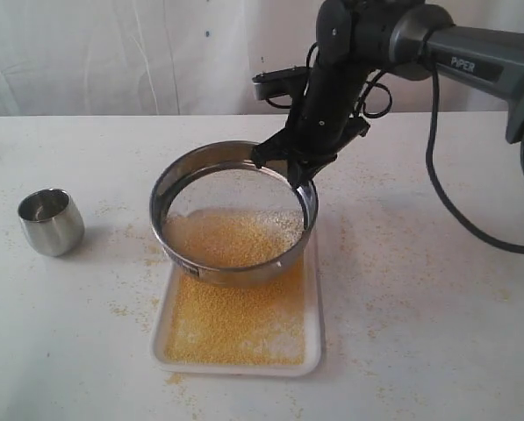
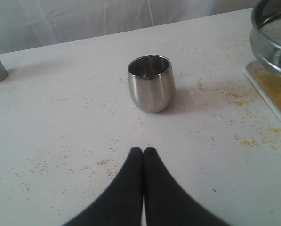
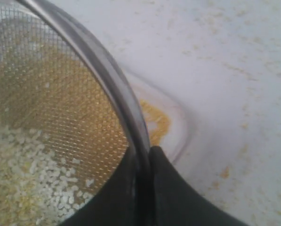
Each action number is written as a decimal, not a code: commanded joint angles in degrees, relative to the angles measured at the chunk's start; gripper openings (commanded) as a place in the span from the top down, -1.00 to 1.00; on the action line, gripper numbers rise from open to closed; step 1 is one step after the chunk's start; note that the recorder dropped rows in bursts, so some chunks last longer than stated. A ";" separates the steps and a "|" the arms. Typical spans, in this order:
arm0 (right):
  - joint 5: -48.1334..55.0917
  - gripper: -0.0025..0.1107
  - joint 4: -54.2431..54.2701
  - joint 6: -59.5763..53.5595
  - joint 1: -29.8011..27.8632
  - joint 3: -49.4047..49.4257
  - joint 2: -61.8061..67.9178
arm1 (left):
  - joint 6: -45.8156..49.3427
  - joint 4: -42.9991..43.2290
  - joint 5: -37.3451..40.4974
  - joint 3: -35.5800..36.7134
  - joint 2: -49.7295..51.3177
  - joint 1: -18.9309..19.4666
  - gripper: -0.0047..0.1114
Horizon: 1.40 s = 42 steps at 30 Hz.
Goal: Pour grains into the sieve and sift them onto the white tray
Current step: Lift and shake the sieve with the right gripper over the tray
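At the left a steel cup (image 1: 51,221) stands upright on the table (image 1: 419,307); the left gripper (image 2: 143,154) (seen only from its own wrist) hangs near it, jaws pressed together, empty; in the middle the sieve (image 1: 244,273) tilts over the white tray's (image 1: 314,346) far end; grains (image 1: 231,239) lie in its mesh, yellow ones on the tray below; the right gripper (image 1: 298,174) pinches the sieve's rim.
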 commanded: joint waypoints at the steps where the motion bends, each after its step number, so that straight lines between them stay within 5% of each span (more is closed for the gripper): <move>1: -0.92 0.96 -1.59 4.20 0.06 -0.19 -0.58 | -0.38 0.00 0.16 0.13 -0.26 0.14 0.92; 3: -2.77 0.96 -6.42 14.24 -0.90 -0.19 -0.70 | -0.38 0.00 0.16 0.13 -0.26 0.14 0.92; 7: 3.69 0.96 8.04 -10.71 -0.90 -0.19 -0.58 | -0.38 0.00 0.16 0.13 -0.26 0.14 0.92; 11: 0.03 0.96 -9.51 14.06 -1.60 -0.19 -0.95 | -0.38 0.00 0.16 0.13 -0.26 0.14 0.92; 15: 3.69 0.96 9.93 -12.41 -1.86 -0.07 -0.83 | -0.38 0.00 0.16 0.13 -0.26 0.14 0.92; 20: -1.84 0.96 -0.81 11.48 -2.48 -0.21 -1.32 | -0.38 0.00 0.16 0.13 -0.26 0.14 0.92; 23: 3.69 0.96 11.99 -13.96 -2.38 -0.21 -1.09 | -0.38 0.00 0.16 0.13 -0.26 0.14 0.92; 24: 3.69 0.96 10.41 -13.59 -2.38 -0.21 -1.09 | -0.38 0.00 0.16 0.13 -0.26 0.14 0.92; 27: 0.13 0.96 -4.30 12.79 -2.84 -0.21 -1.21 | -0.38 0.00 0.16 0.13 -0.26 0.14 0.92; 30: 3.69 0.96 10.25 -11.24 -2.49 -0.21 -1.21 | -0.38 0.00 0.16 0.13 -0.26 0.14 0.92; 32: 3.69 0.96 12.34 -15.63 -1.90 0.49 -1.86 | -0.38 0.00 0.16 0.13 -0.26 0.14 0.92; 37: -3.28 0.96 -2.66 13.09 -2.57 0.36 -2.49 | -0.38 0.00 0.16 0.13 -0.26 0.14 0.92; 40: 3.69 0.96 13.05 -13.81 -1.90 0.36 -2.24 | -0.38 0.00 0.16 0.13 -0.26 0.14 0.92; 42: 3.69 0.96 9.25 -12.93 -1.52 0.36 -2.15 | -0.38 0.00 0.16 0.13 -0.26 0.14 0.92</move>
